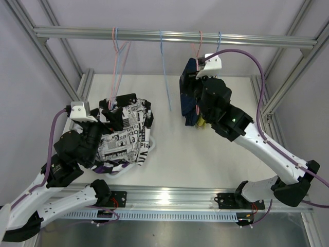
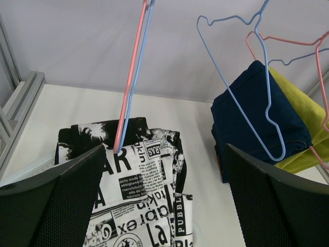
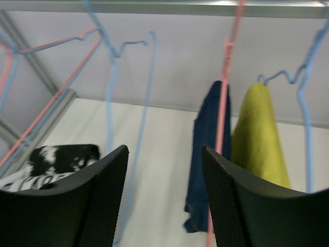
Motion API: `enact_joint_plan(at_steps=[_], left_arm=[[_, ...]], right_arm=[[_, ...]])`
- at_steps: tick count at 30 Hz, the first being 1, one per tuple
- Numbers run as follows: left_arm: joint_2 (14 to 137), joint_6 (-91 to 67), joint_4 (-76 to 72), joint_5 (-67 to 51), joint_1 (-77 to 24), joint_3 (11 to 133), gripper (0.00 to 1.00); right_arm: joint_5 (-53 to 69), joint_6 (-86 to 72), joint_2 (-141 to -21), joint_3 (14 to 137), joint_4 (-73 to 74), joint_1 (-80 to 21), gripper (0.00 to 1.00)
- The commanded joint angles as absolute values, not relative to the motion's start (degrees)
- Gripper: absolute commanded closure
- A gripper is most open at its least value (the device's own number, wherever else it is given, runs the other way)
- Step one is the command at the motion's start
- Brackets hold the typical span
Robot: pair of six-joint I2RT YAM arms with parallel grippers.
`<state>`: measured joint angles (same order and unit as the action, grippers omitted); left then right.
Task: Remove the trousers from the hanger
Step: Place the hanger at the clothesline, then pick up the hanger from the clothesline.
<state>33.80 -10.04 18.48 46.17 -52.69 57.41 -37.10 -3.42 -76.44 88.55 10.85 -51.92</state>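
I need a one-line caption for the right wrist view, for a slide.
Open right gripper facing the navy trousers and the yellow trousers, both hanging.

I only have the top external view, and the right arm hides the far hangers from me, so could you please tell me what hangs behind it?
Observer: The right wrist view shows two pairs hanging side by side there, the navy trousers and the yellow trousers.
Operator: Thank you. Is the right gripper holding either pair?
Observer: No. The right gripper is open and empty, and it stops short of both pairs.
Operator: And what is the left gripper doing, please?
Observer: In the left wrist view, the left gripper is also open and empty. It is above the heap of black-and-white printed trousers.
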Motion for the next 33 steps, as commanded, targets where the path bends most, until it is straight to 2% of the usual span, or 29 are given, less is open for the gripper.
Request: enact_joint_plan(at_steps=[1,12,19,33], left_arm=[[33.93,-9.84,17.14,45.0,-52.38,57.04,0.01],[34.45,-9.23,16.79,44.74,-52.38,56.95,0.01],[33.75,-8.88,15.83,43.24,-52.38,56.43,0.01],[33.49,-8.44,15.03,41.92,-52.38,55.81,0.01]], right_arm=[[-35.87,-3.51,-75.85,86.49,11.25,-47.73,0.37],[-29.98,-5.1,-79.8,85.52,11.08,-39.2,0.39],[-21.2,-7.9,-82.09,84.11,8.27,-35.86,0.4],[-5.9,-15.29,-77.7,75.86,-2.17,-30.76,0.46]])
